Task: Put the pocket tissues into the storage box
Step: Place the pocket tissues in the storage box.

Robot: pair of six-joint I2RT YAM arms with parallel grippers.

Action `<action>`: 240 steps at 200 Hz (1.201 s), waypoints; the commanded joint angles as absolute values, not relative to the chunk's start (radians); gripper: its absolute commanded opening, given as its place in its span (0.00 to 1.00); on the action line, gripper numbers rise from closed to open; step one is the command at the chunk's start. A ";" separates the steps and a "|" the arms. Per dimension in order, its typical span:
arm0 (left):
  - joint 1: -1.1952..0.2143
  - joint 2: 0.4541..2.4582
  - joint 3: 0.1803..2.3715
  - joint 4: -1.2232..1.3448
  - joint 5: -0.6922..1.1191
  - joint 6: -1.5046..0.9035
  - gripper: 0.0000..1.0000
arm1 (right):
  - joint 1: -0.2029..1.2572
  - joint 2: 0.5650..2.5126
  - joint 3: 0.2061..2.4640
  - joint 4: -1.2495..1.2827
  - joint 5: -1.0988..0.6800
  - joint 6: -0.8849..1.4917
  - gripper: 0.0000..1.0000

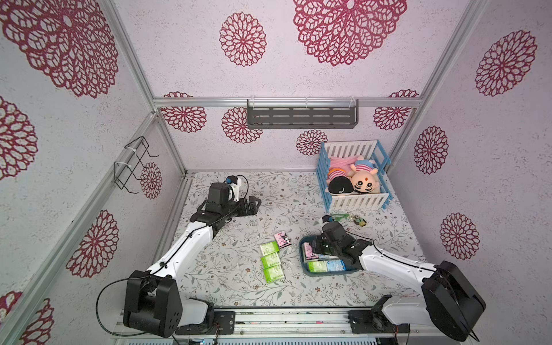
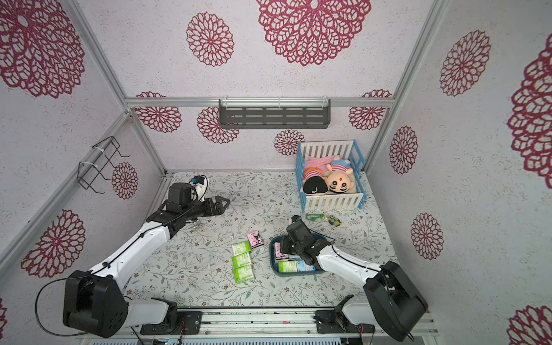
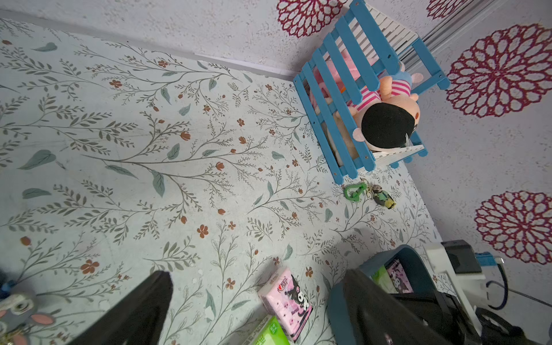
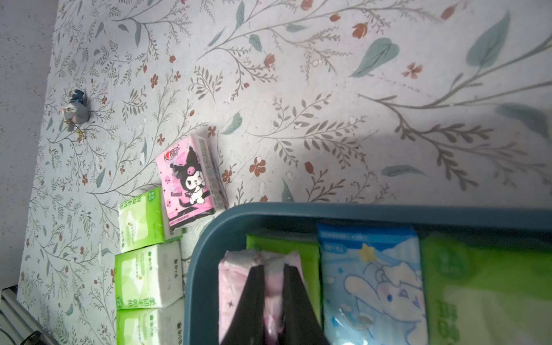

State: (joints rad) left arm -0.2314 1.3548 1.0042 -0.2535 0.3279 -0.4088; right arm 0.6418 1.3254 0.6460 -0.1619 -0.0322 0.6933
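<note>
Right end effector pinched a pink pack low inside the storage box, likely to seat it. Left end effector gaped wide, empty, well apart from the box.

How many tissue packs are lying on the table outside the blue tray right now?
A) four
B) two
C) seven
A: three green packs in a row and one pink pack lie on the table beside the storage box.
</note>
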 commanded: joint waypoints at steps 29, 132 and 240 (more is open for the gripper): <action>-0.236 1.344 1.032 -0.298 0.348 -0.406 0.98 | 0.664 1.348 0.713 -0.115 0.013 0.709 0.17; -0.182 1.304 1.012 -0.307 0.273 -0.452 0.97 | 0.670 1.268 0.790 -0.301 0.065 0.667 0.48; -0.109 1.219 0.977 -0.330 0.254 -0.447 0.97 | 0.829 1.120 0.624 -0.346 0.061 0.716 0.05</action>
